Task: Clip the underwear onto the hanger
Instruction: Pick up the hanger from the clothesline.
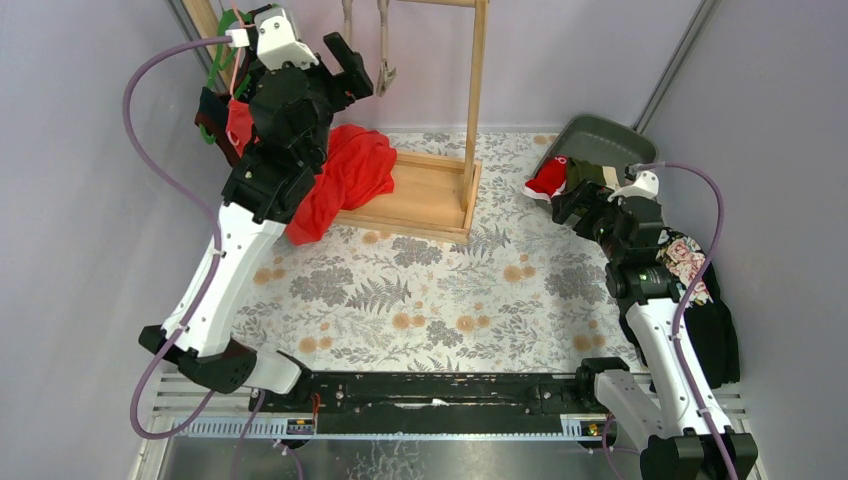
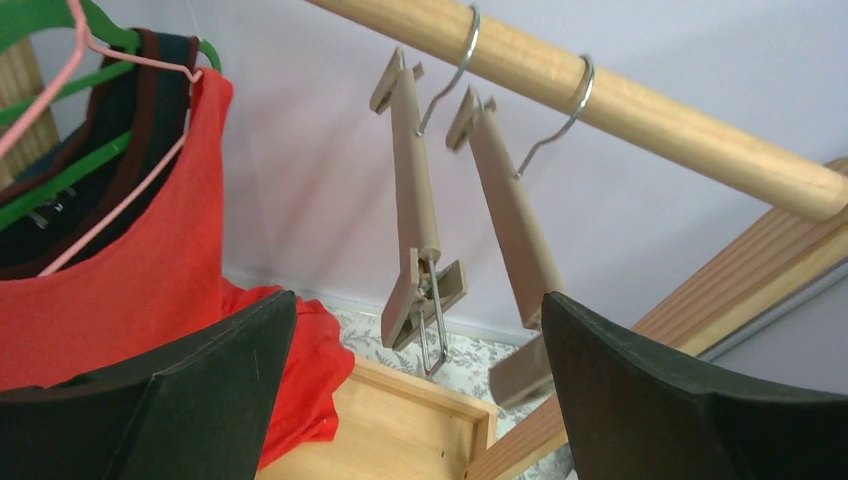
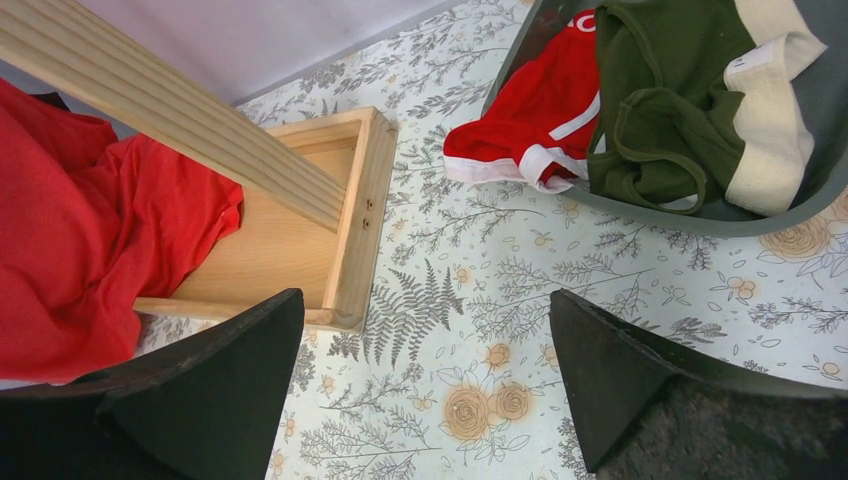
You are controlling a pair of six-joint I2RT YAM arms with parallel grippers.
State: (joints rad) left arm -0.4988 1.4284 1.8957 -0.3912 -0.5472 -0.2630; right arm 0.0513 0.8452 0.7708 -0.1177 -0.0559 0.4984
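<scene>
A: What sits in the grey bin (image 3: 700,215)?
B: The olive briefs (image 3: 670,90), bunched inside it, cream waistband toward its right wall. The red briefs (image 3: 540,110) spill over its left rim, hem on the floral cloth (image 3: 520,290).
A: And left of the bin?
B: The wooden base (image 3: 355,210), well apart, and the red tank top (image 3: 80,220) heaped farther left still. The right gripper (image 3: 425,310) hangs spread wide and empty, nearer the camera than the bin.

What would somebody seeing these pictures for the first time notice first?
Probably the large red tank top, hanging at the left and spilling onto the wooden rack's base. Next, two empty wooden clip hangers on the rod, right before the open left gripper. At the right, olive briefs lie in a grey tray, red briefs spilling over its rim.
</scene>
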